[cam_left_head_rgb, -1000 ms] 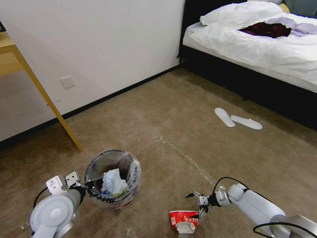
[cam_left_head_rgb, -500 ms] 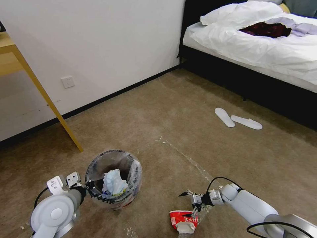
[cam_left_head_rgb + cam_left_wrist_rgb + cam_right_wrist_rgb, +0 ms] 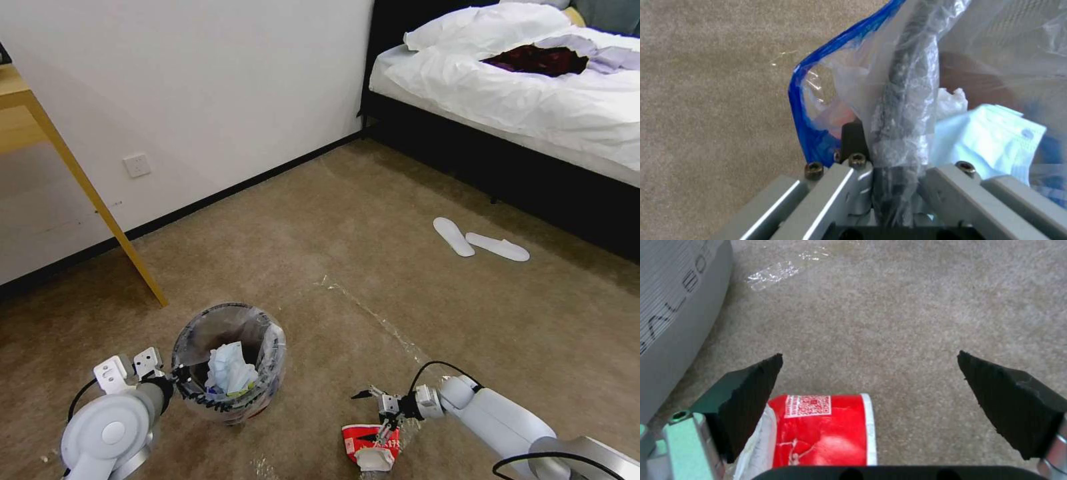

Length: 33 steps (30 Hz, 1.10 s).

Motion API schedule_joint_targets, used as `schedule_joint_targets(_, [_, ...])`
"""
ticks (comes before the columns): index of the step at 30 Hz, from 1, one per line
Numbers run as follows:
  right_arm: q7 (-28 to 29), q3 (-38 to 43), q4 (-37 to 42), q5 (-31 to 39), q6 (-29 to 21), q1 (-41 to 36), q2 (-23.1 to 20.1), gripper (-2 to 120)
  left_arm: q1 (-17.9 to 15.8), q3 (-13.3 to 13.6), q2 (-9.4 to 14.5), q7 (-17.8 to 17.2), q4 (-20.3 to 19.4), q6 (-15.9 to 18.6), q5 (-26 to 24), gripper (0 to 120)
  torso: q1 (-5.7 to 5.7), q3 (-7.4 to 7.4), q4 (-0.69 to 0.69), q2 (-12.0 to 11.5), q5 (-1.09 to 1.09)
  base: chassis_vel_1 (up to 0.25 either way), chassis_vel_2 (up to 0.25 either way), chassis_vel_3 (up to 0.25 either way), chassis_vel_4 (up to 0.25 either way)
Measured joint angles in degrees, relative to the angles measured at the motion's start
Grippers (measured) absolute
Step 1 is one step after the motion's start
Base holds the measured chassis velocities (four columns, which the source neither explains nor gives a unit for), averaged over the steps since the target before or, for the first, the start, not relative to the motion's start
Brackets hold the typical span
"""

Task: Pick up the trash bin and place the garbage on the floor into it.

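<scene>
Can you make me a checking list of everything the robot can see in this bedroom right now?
Surface: beige-brown carpet floor with a shiny clear tape strip.
Job's things: small round plastic-lined trash bin holding a bluish paper wad; crushed red-white paper bowl lying on the carpet.
Clutter: two white slippers.
Grippers: left hand clamped on the bin's rim; right hand open, over the bowl.
Cables: black cable on the right arm.
Surroundings: white-sheeted bed, yellow wooden table leg, white wall socket.
</scene>
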Motion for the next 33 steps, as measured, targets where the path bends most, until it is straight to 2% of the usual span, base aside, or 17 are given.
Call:
schedule_joint_targets(11, [-0.5,-0.2,-1.8,-1.9,-0.3,-1.2,1.6,100,-0.2,0.3,-0.3,0.0,0.4,0.0,0.3,0,0.0,0.0,0.0,0.0,-0.01,0.0,0.0,0.0,0.0])
schedule_joint_targets(33, [-0.7,-1.6,-2.9,0.2,-3.1,-3.7,-0.4,100,-0.5,0.6,-0.6,0.5,1.4,-0.1,0.8,0,0.0,0.0,-0.01,0.0,0.0,0.0,0.0,0.0,0.0])
